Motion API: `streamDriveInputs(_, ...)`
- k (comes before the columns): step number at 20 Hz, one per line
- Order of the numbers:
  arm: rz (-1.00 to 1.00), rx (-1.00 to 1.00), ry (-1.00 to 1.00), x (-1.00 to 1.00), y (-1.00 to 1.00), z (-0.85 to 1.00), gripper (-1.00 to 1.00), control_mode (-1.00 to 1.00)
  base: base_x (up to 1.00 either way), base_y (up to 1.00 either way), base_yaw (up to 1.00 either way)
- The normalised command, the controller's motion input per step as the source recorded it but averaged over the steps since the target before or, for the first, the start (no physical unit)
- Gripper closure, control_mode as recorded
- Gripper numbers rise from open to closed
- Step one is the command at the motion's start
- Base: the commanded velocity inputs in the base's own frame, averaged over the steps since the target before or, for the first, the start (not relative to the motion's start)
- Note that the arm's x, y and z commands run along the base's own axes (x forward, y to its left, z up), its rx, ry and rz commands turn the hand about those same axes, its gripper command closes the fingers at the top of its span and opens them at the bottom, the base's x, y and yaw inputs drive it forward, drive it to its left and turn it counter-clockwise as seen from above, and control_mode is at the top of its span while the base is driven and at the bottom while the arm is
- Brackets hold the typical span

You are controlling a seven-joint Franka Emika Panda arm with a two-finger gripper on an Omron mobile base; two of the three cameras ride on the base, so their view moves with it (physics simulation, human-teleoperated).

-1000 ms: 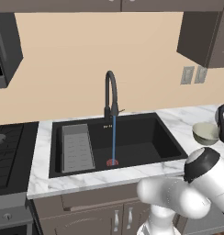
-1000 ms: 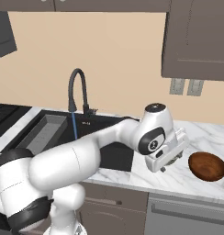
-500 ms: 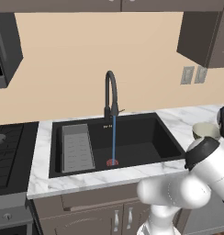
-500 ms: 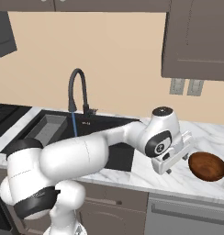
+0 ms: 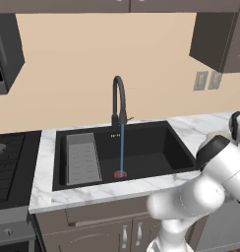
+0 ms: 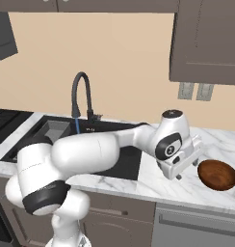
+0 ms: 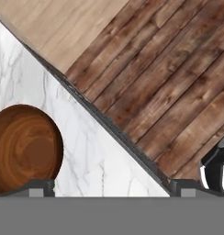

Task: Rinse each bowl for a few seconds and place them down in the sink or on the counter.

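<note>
The reddish-brown wood-like bowl (image 6: 217, 174) sits upright on the white marble counter (image 6: 153, 185) to the right of the sink (image 6: 122, 166). My gripper (image 6: 187, 169) hangs open just left of that bowl, above the counter and apart from it. In the hand view the brown bowl (image 7: 24, 147) lies at the lower left, beside the left fingertip (image 7: 40, 186) and not between the two tips; my gripper (image 7: 113, 187) holds nothing. A pale sliver of the cream bowl (image 5: 218, 134) peeks out behind my arm. The black sink (image 5: 156, 142) has blue water (image 5: 122, 147) running from its gooseneck faucet (image 5: 119, 98).
A grey ribbed tray (image 5: 82, 158) sits in the sink's left part, and the red drain (image 5: 120, 173) lies under the stream. A black stovetop (image 5: 9, 162) stands left of the counter. The counter's front edge (image 7: 109, 124) crosses the hand view, with wood floor (image 7: 169, 82) beyond it.
My arm has swung to the right, bringing the open gripper closer to the brown bowl. In the left base view my arm now covers more of the cream bowl.
</note>
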Motion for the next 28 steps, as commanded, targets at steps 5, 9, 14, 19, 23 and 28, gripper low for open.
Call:
streamDriveInputs(5, 0.00, 0.00, 0.05, 0.23, -0.06, -0.08, -1.00, -1.00, 0.00, 0.00, 0.00)
streamDriveInputs(9, 0.00, 0.00, 0.04, 0.20, -0.09, -0.11, -1.00, -1.00, 0.00, 0.00, 0.00)
streamDriveInputs(14, 0.00, 0.00, 0.01, 0.10, -0.13, -0.16, -1.00, -1.00, 0.00, 0.00, 0.00)
streamDriveInputs(19, 0.00, 0.01, -0.01, 0.01, -0.13, -0.18, -1.00, -1.00, 0.00, 0.00, 0.00)
streamDriveInputs(23, 0.00, 0.01, -0.02, 0.02, -0.10, -0.22, -1.00, -1.00, 0.00, 0.00, 0.00)
streamDriveInputs(28, 0.00, 0.00, 0.00, 0.07, -0.09, -0.16, -1.00, -1.00, 0.00, 0.00, 0.00)
